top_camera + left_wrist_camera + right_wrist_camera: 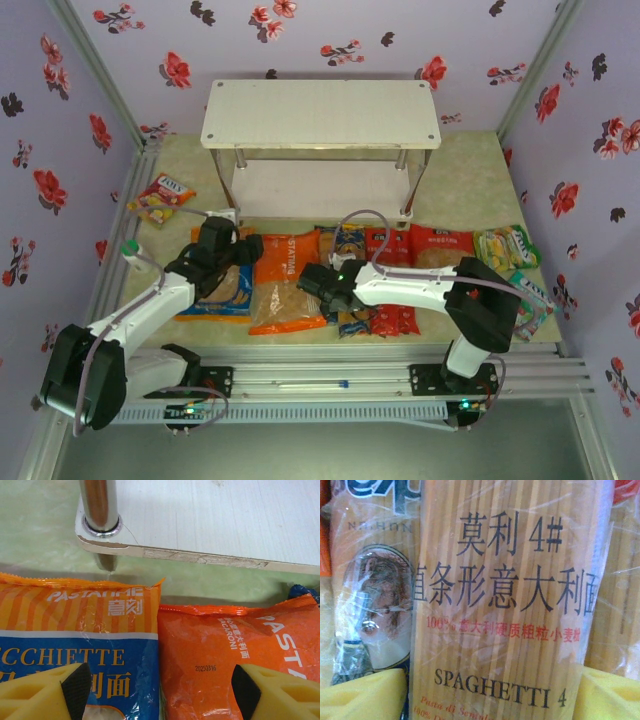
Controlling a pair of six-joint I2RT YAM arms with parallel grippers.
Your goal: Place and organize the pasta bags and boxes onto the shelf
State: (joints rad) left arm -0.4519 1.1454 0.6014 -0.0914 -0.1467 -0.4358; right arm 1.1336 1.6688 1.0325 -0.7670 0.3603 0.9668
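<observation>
**Both arms low over the pasta row, in front of the shelf**

The packs lie side by side on the surface, just in front of the white two-tier shelf. The left end effector hangs with its jaws wide over the seam where the blue-orange bag meets the orange bag. The bags touch edge to edge. Just beyond their top seals are the shelf's chipped lower board and one metal post.

The right end effector has a yellow finger on each side of a clear-wrapped spaghetti pack. I cannot tell whether the fingers press on it. A neighbouring pack with a portrait label lies against the first pack's left side.

From above, red spaghetti packs and the red bag continue the row to the right. Green snack packets lie past them, and a yellow-red snack packet lies apart at the far left.

The surface is pale and greenish, with aluminium rails along its near edge. Lilac walls printed with red flowers close it in.

The right arm lies across the middle of the long packs and hides it. The left arm covers part of the blue-orange bag. A grey cable loops over the middle of the row. The print on the small packets is too small to read.
</observation>
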